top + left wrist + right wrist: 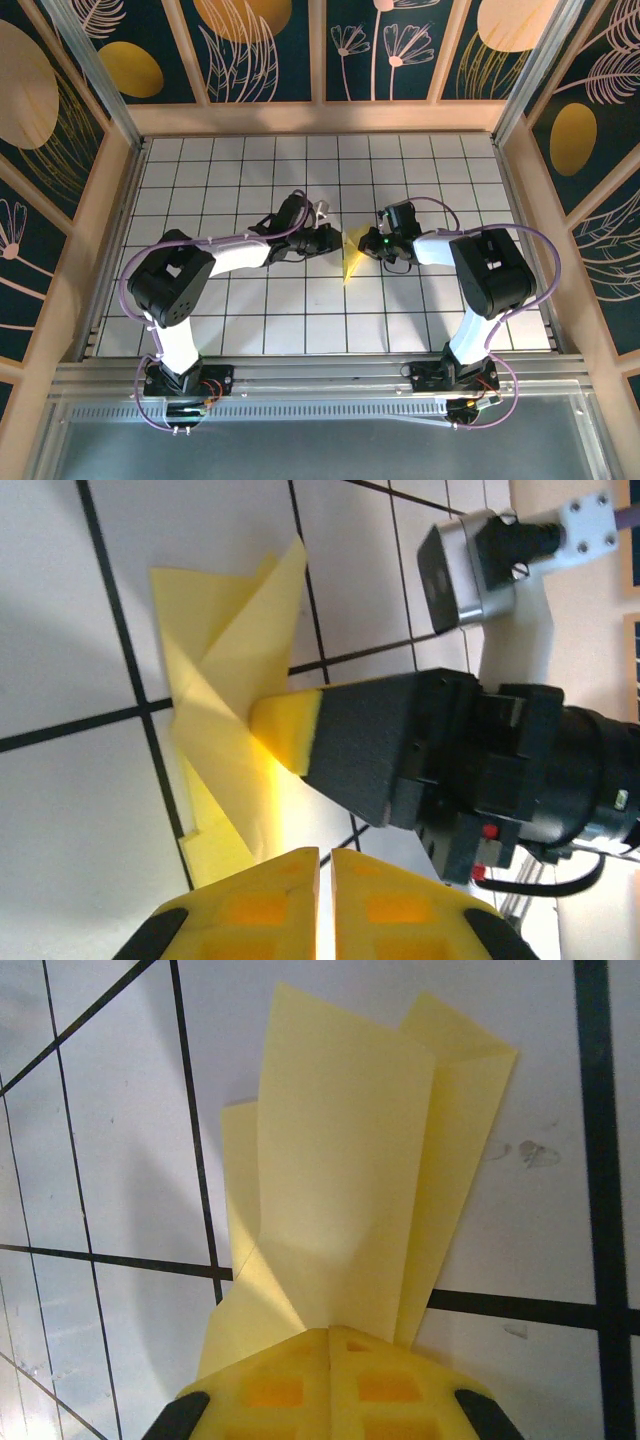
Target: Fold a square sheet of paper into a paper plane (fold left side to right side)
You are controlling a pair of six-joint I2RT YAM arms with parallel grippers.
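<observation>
Looking over a white gridded surface (pixel 250 320) boxed in by dark floral panels. Finding the part-folded paper plane (pixel 352 262) near the middle, between both arms, pale yellow, nose pointing near, flaps lifting off the tiles. Noting the left tool (pixel 325 855) just beside it on the left, fingers slightly open on nothing. Noting the right tool (pixel 330 1332) bearing on the centre crease from the right, fingers pressed together; nipping a layer or merely pressing, hard telling. Judging the left-over-right fold as under way, flaps not yet flat. Calling next for sweeping the left flap across while pinning the crease.
</observation>
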